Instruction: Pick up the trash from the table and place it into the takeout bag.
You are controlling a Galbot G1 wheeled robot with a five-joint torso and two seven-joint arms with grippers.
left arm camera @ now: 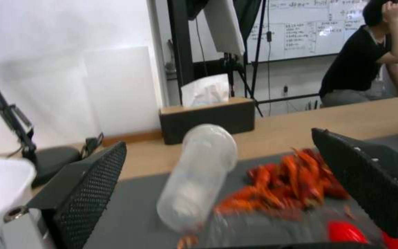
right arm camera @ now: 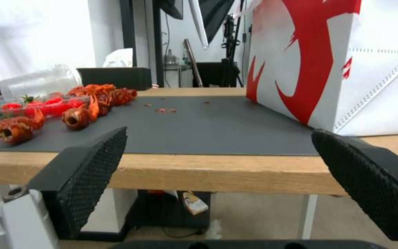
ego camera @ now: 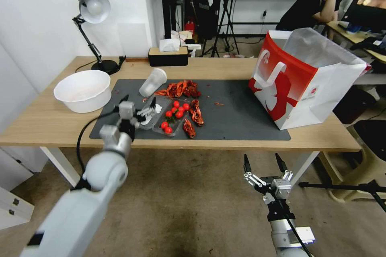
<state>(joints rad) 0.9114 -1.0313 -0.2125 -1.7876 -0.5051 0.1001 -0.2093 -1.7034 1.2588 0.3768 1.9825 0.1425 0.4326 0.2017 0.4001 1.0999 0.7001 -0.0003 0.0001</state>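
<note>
My left gripper (ego camera: pixel 138 106) is over the near left part of the dark mat (ego camera: pixel 233 116), with its fingers (left arm camera: pixel 88 193) spread wide and grasping nothing. In the left wrist view the translucent plastic cup (left arm camera: pixel 199 176) lies on its side between them, and the heap of red crayfish shells (left arm camera: pixel 291 186) is just beside it. A clear tray with small red tomatoes (ego camera: pixel 175 114) lies close under my wrist.

I judge that the step in hand is to take this cup. To do it well, I should lower until the fingers stand on both sides of the cup's body, not its soft rim, and close gently, because thin plastic will bend or slip out. I must keep the far finger from pushing the shells or catching the tray.

The takeout bag (ego camera: pixel 309 76) stands open at the right end of the counter (ego camera: pixel 48 124), well apart from the cup, so the carry will be long.

My right gripper (ego camera: pixel 264 164) waits just above the level of the counter's front edge, fingers (right arm camera: pixel 360 173) released and empty.
</note>
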